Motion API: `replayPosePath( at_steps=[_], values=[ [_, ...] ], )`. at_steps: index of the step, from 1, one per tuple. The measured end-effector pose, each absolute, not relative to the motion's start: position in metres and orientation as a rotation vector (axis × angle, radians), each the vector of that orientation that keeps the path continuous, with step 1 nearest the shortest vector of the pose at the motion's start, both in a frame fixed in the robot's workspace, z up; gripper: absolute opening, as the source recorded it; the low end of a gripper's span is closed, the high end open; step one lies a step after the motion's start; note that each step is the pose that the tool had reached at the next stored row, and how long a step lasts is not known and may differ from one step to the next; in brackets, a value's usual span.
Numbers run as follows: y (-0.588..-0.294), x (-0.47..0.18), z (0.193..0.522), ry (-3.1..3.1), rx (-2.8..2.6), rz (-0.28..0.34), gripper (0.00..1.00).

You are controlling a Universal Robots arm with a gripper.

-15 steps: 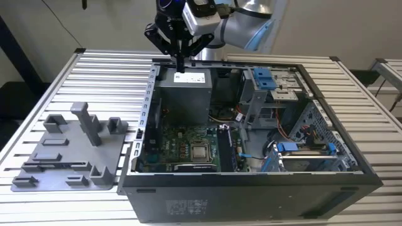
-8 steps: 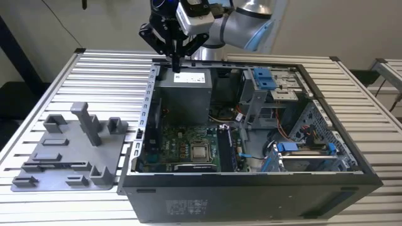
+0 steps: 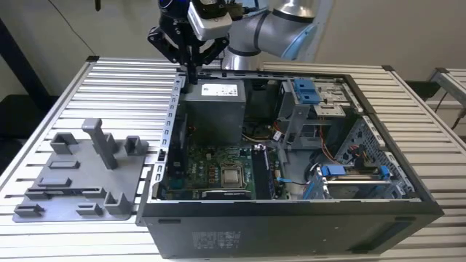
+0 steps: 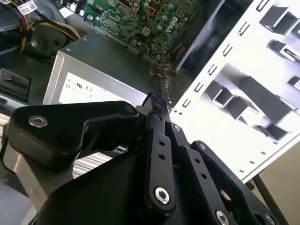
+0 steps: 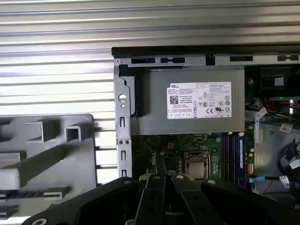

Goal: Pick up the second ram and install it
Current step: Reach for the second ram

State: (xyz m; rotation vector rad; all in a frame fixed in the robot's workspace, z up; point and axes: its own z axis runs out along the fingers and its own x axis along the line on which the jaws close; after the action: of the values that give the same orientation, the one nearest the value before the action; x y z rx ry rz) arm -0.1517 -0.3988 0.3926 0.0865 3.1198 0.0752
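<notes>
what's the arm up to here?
The robot arm's black two-finger gripper hovers over a corner of the open black desktop computer case, just above the grey metal power supply box. It is closed, holding nothing. The grey plastic holder tray sits beside the case on the slatted metal table.

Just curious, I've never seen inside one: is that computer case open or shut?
Open: the computer case has no side cover; its green circuit board shows.

The second ram (image 5: 241, 157), a dark blue-green stick, stands on edge in a motherboard slot, well apart from the claw (image 3: 191, 75).
</notes>
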Motion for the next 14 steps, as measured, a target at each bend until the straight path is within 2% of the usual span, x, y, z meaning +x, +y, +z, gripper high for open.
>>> replayPosePath(
  at_steps=[14],
  values=[
    [-0.399, -0.191, 0.393, 3.121, 0.048, 0.076, 0.11]
  ],
)
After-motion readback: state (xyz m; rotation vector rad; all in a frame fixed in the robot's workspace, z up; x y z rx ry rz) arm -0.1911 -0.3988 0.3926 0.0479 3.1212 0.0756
